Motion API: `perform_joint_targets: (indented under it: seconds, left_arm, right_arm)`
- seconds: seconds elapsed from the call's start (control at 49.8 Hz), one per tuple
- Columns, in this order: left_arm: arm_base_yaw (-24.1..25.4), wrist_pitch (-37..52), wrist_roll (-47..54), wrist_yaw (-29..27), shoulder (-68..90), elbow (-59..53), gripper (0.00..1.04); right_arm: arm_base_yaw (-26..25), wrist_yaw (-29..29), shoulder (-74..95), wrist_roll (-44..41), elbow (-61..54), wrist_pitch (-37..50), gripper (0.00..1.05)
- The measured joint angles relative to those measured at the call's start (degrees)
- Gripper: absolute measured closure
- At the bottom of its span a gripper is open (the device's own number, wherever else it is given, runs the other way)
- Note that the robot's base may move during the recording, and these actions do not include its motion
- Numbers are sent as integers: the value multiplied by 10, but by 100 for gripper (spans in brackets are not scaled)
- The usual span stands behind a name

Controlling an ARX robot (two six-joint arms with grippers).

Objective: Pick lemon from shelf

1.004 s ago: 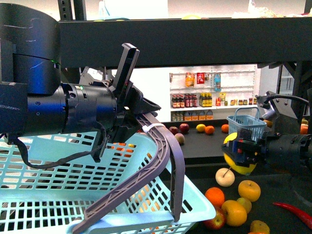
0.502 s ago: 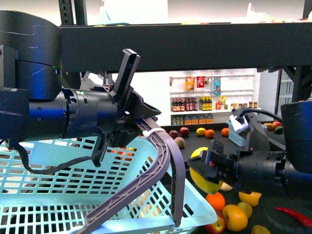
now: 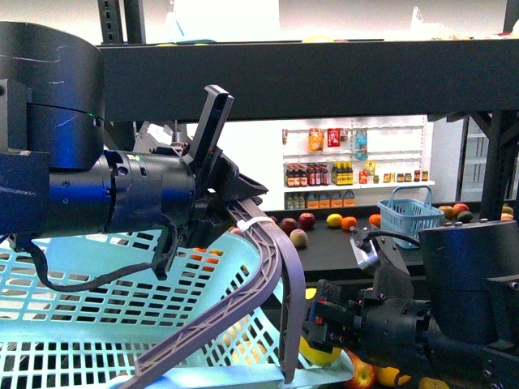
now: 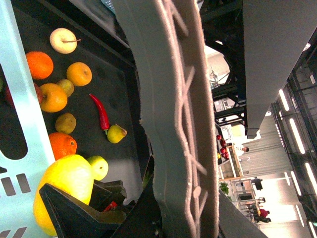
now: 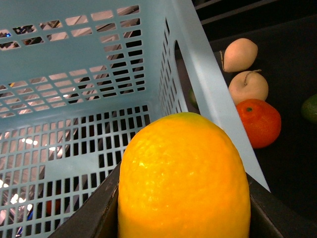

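Observation:
My right gripper (image 3: 322, 334) is shut on the lemon (image 3: 318, 354), a bright yellow oval fruit, low in the front view right beside the near corner of the light blue basket (image 3: 81, 324). The lemon fills the right wrist view (image 5: 183, 178) between the two dark fingers (image 5: 94, 218), above the basket's rim (image 5: 213, 94). It also shows in the left wrist view (image 4: 64, 186). My left gripper (image 3: 235, 207) is shut on the grey basket handle (image 3: 276, 267) and holds the basket up; the handle crosses the left wrist view (image 4: 173, 124). The black shelf (image 3: 324, 77) spans overhead.
On the dark tier lie oranges (image 4: 39, 64), a red chilli (image 4: 100, 111), cream apples (image 5: 247, 87) and an orange (image 5: 258, 122). A small blue basket (image 3: 409, 215) and more fruit (image 3: 306, 217) sit on the far tier. A black upright (image 3: 496, 162) stands at right.
My right gripper has carried the lemon leftward and down, from over the fruit on the tier to the basket's near corner. The left gripper and the basket have barely moved.

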Motion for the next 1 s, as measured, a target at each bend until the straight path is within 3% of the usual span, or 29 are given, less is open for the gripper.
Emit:
perform_joint_targets:
  seconds: [0.281, 0.522, 0.663, 0.864, 1.004]
  left_arm:
    - [0, 0, 0, -6, 0, 0, 96]
    - [0, 0, -1, -5, 0, 0, 96]
    - [0, 0, -2, -4, 0, 0, 96]
    - [0, 0, -3, -2, 0, 0, 96]
    - [0, 0, -3, -2, 0, 0, 96]
  right_arm:
    - [2, 17, 26, 16, 28, 0, 56]
    - [2, -3, 26, 28, 24, 26, 9]
    - [-13, 7, 26, 48, 22, 33, 7]
    - [-82, 127, 43, 66, 53, -4, 7]
    - [-129, 218, 92, 7, 87, -39, 7]
